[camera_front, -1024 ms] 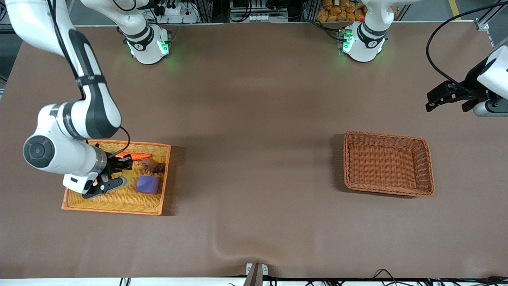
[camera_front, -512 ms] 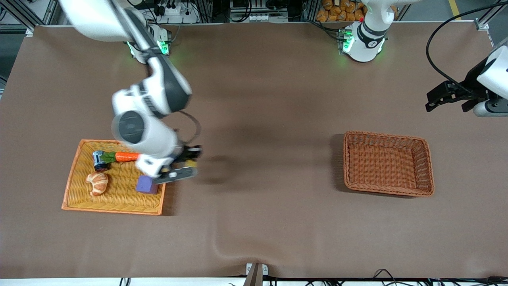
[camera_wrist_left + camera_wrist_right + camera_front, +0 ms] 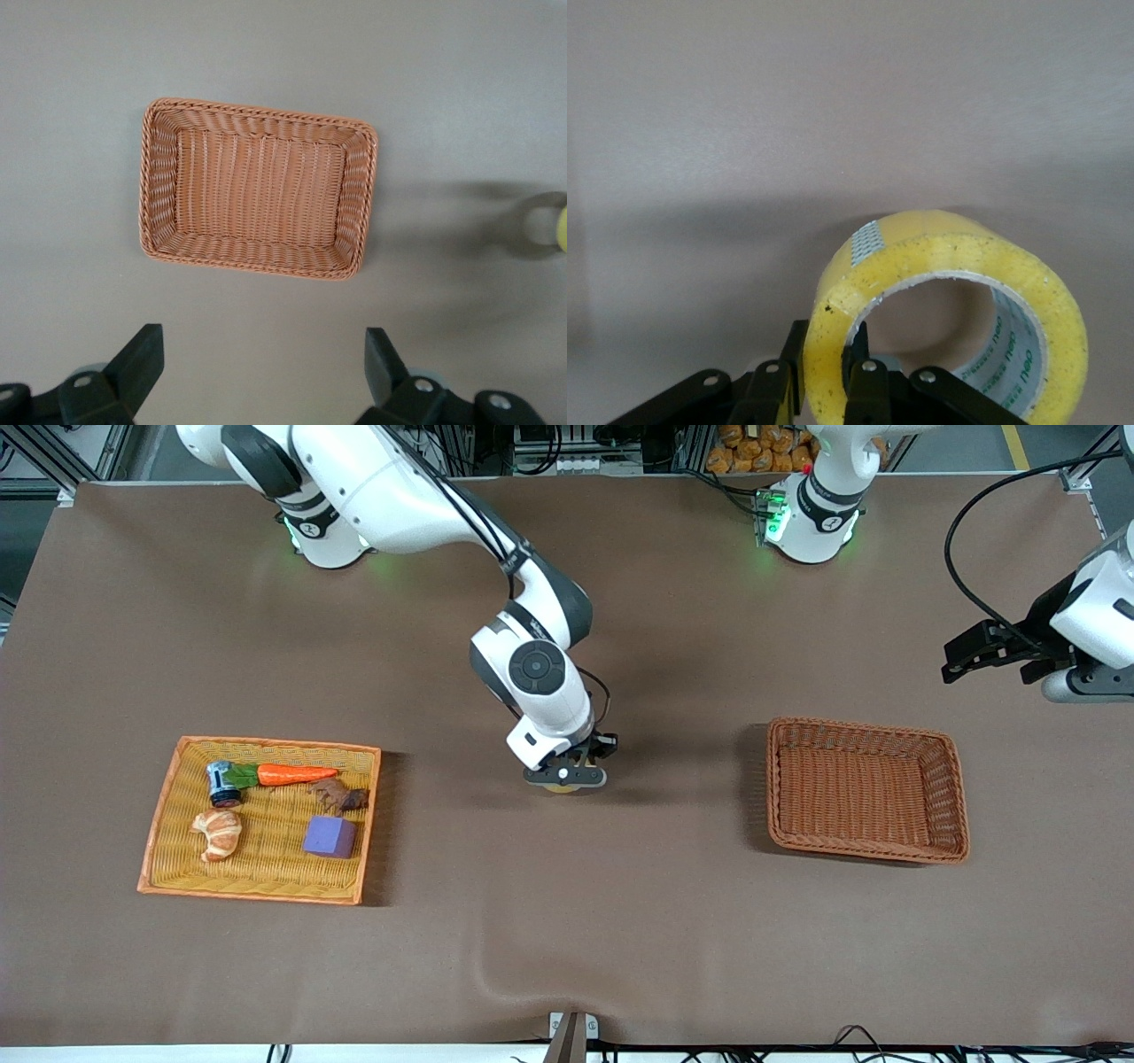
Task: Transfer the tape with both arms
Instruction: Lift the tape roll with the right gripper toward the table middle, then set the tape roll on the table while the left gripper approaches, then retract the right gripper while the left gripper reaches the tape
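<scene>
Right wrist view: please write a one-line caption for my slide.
Right gripper pinches the wall of the tape.

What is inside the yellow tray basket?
In the yellow tray: a carrot, a croissant, a purple cube, a small can and a brown lump. Nothing covers them.

The right end effector [image 3: 567, 778] holds the tape [image 3: 560, 786] between tray [image 3: 164, 815] and basket [image 3: 952, 779].
</scene>
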You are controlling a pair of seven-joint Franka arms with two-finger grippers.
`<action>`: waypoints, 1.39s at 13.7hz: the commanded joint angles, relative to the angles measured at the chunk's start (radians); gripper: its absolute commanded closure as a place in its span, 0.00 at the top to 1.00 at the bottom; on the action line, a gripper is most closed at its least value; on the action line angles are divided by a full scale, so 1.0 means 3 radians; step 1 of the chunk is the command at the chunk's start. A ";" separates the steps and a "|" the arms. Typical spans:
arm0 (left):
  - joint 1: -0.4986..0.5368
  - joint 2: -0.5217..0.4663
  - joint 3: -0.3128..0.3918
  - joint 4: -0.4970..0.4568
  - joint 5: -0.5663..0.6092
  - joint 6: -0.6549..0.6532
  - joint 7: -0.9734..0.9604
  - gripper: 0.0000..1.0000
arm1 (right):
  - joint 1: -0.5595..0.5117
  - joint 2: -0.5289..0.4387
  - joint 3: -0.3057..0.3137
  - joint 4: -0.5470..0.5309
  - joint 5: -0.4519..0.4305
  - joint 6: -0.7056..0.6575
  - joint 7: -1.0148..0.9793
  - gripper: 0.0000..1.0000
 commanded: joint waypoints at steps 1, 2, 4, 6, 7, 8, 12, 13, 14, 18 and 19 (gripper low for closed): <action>0.0002 0.0072 -0.0009 0.0049 -0.0102 -0.0020 0.0081 1.00 | 0.0035 0.0215 -0.0041 0.0193 0.0009 0.0177 0.0141 0.00; -0.0003 0.0083 -0.0019 0.0044 -0.0102 -0.0004 0.0081 1.00 | -0.0001 0.0164 -0.0036 0.0193 0.0024 0.0126 0.0151 0.30; -0.0024 0.0144 -0.0024 0.0049 -0.0107 0.0016 0.0076 1.00 | 0.0004 0.0046 -0.0046 0.0193 -0.0001 -0.0113 0.0299 0.96; -0.0069 0.0236 -0.0024 0.0049 -0.0137 0.0072 0.0076 1.00 | -0.0143 -0.0279 -0.0122 -0.0009 -0.0047 -0.0267 0.0031 1.00; -0.0110 0.0287 -0.0029 0.0049 -0.0143 0.0113 0.0076 1.00 | -0.0266 -0.0479 -0.0117 -0.0178 -0.0037 -0.0329 -0.0255 1.00; -0.0176 0.0333 -0.0024 0.0049 -0.0143 0.0139 0.0030 1.00 | -0.0419 -0.0764 -0.0122 -0.0367 -0.0027 -0.0380 -0.0400 1.00; -0.0452 0.0542 -0.0039 0.0054 -0.0148 0.0312 -0.0123 1.00 | -0.1002 -0.1518 -0.0143 -0.0905 -0.0027 -0.0625 -0.0788 1.00; -0.0580 0.0584 -0.0050 0.0054 -0.0143 0.0384 -0.0260 1.00 | -0.1049 -0.1635 -0.0183 -0.0941 -0.0052 -0.0833 -0.0764 1.00; -0.0728 0.0650 -0.0045 0.0059 -0.0112 0.0440 -0.0479 1.00 | -0.1176 -0.1773 -0.0275 -0.0957 -0.0053 -0.1068 -0.0815 1.00; -0.1158 0.0977 -0.0045 0.0074 -0.0092 0.0762 -0.1002 1.00 | -0.1723 -0.2310 -0.0296 -0.0993 -0.0053 -0.1648 -0.1565 1.00; -0.1245 0.1059 -0.0045 0.0075 -0.0092 0.0844 -0.1059 1.00 | -0.1856 -0.2443 -0.0301 -0.1043 -0.0058 -0.1709 -0.1770 1.00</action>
